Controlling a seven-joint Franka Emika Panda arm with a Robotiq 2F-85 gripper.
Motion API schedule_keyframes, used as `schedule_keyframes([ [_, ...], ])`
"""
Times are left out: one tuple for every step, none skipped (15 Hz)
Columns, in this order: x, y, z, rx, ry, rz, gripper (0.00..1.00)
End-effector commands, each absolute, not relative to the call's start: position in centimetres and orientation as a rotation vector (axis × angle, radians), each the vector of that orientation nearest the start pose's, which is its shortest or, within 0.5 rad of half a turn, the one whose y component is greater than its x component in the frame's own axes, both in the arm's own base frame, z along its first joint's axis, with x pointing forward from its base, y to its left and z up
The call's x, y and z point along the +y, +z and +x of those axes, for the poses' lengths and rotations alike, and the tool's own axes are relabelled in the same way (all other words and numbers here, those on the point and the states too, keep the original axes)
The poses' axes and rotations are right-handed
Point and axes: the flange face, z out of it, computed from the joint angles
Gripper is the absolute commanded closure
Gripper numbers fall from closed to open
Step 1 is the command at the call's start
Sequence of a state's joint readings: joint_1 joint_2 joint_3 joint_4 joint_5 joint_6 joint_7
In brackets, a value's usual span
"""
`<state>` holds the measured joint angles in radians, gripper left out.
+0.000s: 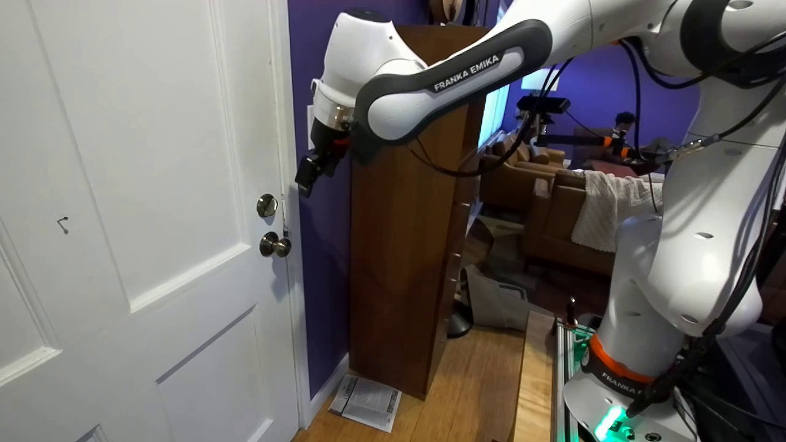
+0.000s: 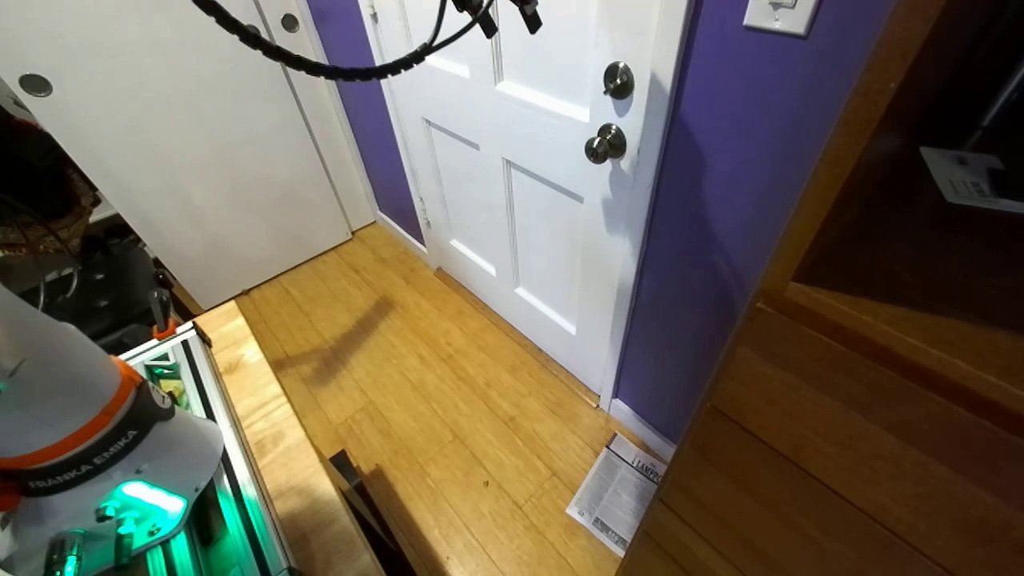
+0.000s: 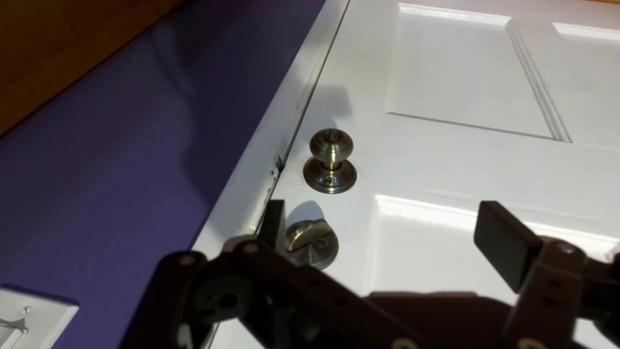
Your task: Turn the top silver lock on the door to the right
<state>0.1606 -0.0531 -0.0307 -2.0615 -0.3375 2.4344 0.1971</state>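
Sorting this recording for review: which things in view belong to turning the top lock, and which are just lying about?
Part of the job:
top lock, silver
white door
gripper, open

Not part of it:
round knob, below the lock
newspaper
brown cabinet
light switch
pale blanket

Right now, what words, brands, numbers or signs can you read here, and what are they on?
"FRANKA EMIKA": on the robot's arm.
"FRANKA EMIKA": on the black band around the robot's base.
"LAMPPO": on the newspaper, where the cabinet cuts the heading off.
Too small to read: the newspaper's finer print and the marks on a white card inside the cabinet.
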Motion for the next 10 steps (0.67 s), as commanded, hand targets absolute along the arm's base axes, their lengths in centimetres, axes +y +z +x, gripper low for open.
schedule_keyframes([
  [8.1, 51.4, 53.2, -0.219, -0.704, -3.217, 0.00],
  [8.0, 51.5, 52.6, -0.220, -0.673, -3.224, 0.00],
  [7.6, 51.5, 52.2, -0.218, -0.637, -3.237, 0.00],
  [7.0, 51.6, 51.7, -0.222, -0.609, -3.244, 0.00],
  [8.1, 51.9, 53.4, -0.217, -0.670, -3.236, 0.00],
  [7.9, 52.0, 53.2, -0.215, -0.669, -3.238, 0.00],
  [7.9, 52.2, 53.2, -0.213, -0.674, -3.238, 0.00],
  [7.9, 52.2, 53.3, -0.215, -0.675, -3.238, 0.00],
  [8.1, 52.1, 53.3, -0.219, -0.674, -3.238, 0.00],
  [8.2, 52.1, 53.3, -0.222, -0.672, -3.238, 0.00],
])
